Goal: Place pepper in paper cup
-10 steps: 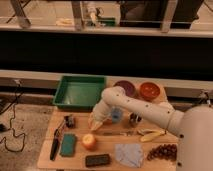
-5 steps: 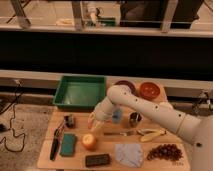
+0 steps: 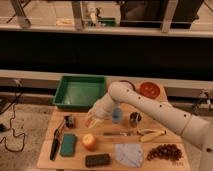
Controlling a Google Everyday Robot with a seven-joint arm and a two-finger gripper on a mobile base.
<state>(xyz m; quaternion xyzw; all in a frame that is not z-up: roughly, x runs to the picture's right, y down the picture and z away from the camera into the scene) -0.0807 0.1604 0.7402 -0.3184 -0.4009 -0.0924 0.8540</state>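
My gripper (image 3: 93, 120) is over the left-middle of the wooden table (image 3: 45, 161), at the end of the white arm that reaches in from the right. A small orange-red pepper (image 3: 89, 122) shows right at the gripper's tip, held between its fingers. I cannot make out the paper cup; the gripper and wrist hide the spot behind them. A small blue cup (image 3: 116, 116) stands just right of the gripper, and a dark metallic cup (image 3: 134, 119) stands further right.
A green tray (image 3: 80, 92) is at the back left and a red bowl (image 3: 149, 90) at the back right. In front lie a round orange fruit (image 3: 89, 141), a green sponge (image 3: 68, 144), a banana (image 3: 151, 134), grapes (image 3: 165, 151) and a cloth (image 3: 129, 153).
The gripper has moved up and a little to the side. The pepper has risen with it; nothing else on the table has moved.
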